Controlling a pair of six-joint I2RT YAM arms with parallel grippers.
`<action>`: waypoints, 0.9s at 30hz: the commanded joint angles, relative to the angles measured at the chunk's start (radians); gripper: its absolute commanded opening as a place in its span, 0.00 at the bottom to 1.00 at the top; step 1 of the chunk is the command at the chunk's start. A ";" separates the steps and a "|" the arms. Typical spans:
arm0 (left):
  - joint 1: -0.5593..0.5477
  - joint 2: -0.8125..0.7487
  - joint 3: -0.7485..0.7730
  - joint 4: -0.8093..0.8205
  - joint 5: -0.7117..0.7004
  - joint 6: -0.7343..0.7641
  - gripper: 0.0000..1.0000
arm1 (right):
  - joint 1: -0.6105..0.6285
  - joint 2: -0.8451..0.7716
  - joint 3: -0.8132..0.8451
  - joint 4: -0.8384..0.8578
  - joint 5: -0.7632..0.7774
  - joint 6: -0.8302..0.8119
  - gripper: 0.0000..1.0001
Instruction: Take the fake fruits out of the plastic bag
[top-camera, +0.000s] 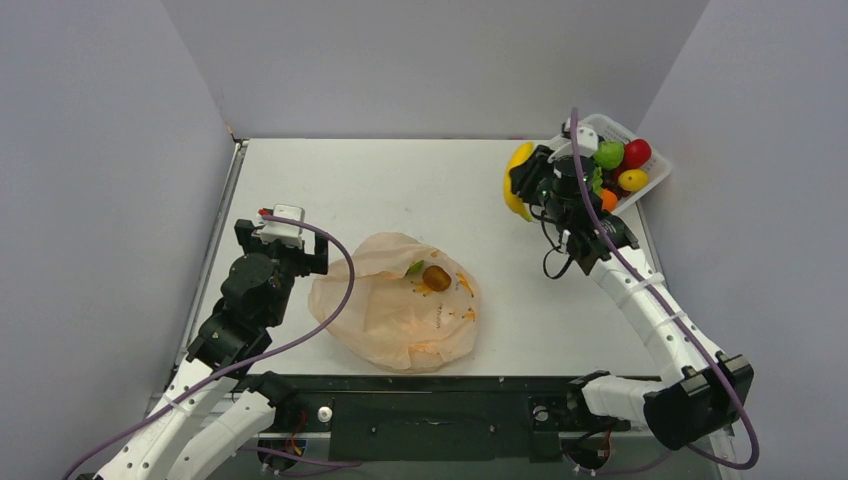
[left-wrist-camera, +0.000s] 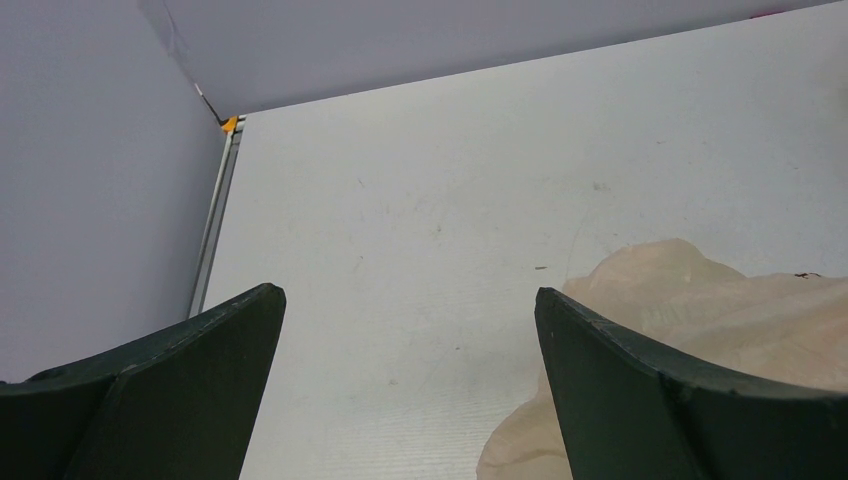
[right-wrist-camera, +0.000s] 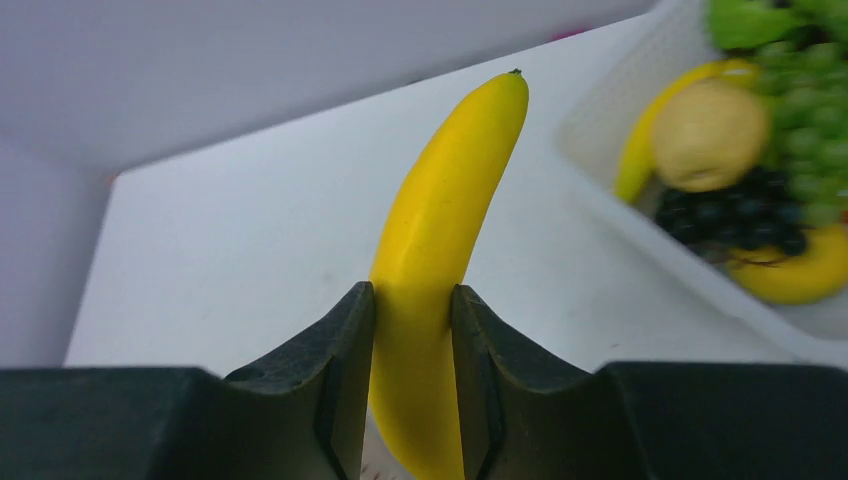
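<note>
The peach-orange plastic bag (top-camera: 395, 305) lies at the table's near middle, with a small brownish fruit (top-camera: 436, 278) and a bit of a green one (top-camera: 414, 267) at its opening. Its edge shows in the left wrist view (left-wrist-camera: 690, 300). My left gripper (top-camera: 290, 255) (left-wrist-camera: 410, 320) is open and empty, just left of the bag. My right gripper (top-camera: 525, 180) (right-wrist-camera: 412, 300) is shut on a yellow banana (top-camera: 514, 180) (right-wrist-camera: 440, 240), held above the table left of the white basket (top-camera: 655, 180).
The white lattice basket (right-wrist-camera: 610, 130) at the far right corner holds a green apple (top-camera: 608, 154), a red apple (top-camera: 636, 152), yellow fruit (top-camera: 632, 180), an orange one (top-camera: 608, 199), and grapes (right-wrist-camera: 800, 110). Grey walls enclose the table on three sides.
</note>
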 joint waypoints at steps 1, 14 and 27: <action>0.006 -0.001 0.022 0.014 0.021 -0.019 0.96 | -0.156 0.120 -0.033 0.222 0.437 0.070 0.00; 0.001 0.000 0.020 0.013 0.023 -0.020 0.96 | -0.380 0.655 0.402 0.176 0.723 0.111 0.00; 0.004 0.033 0.027 0.015 0.057 -0.027 0.96 | -0.475 0.688 0.326 0.177 0.720 0.279 0.00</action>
